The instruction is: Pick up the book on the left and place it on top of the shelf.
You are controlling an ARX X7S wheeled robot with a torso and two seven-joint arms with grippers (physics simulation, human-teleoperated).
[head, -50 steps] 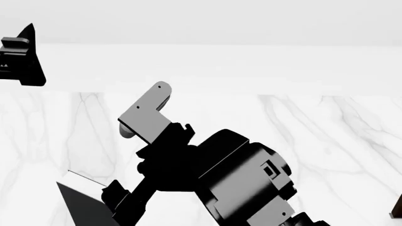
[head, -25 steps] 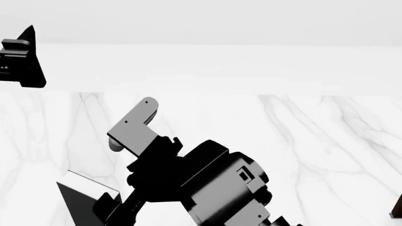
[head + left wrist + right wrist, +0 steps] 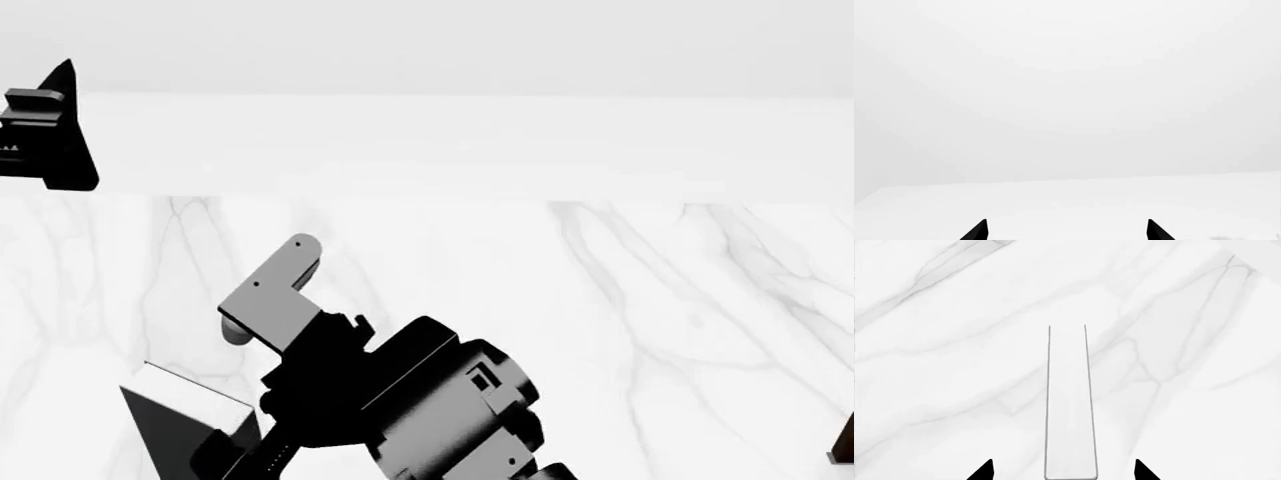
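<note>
The book (image 3: 171, 425) is a dark wedge with a white page edge, low at the left of the head view on the marble table (image 3: 641, 300). My right arm (image 3: 427, 410) reaches towards it, its grey L-shaped bracket (image 3: 271, 292) just above the book. In the right wrist view my right gripper (image 3: 1064, 471) is open; a narrow pale strip (image 3: 1069, 390) runs between its black fingertips (image 3: 986, 471) and touches neither. I cannot tell what the strip is. My left gripper (image 3: 47, 130) hangs high at the far left, open and holding nothing (image 3: 1066, 231). Only a dark brown sliver of the shelf (image 3: 843, 448) shows at the right edge.
A white band (image 3: 467, 145) runs along the far side of the table, with pale wall above. The left wrist view shows only blank white surface.
My right arm has moved down and to the left, closer to the book, and more of the book's white edge now shows. The left gripper has moved down slightly.
</note>
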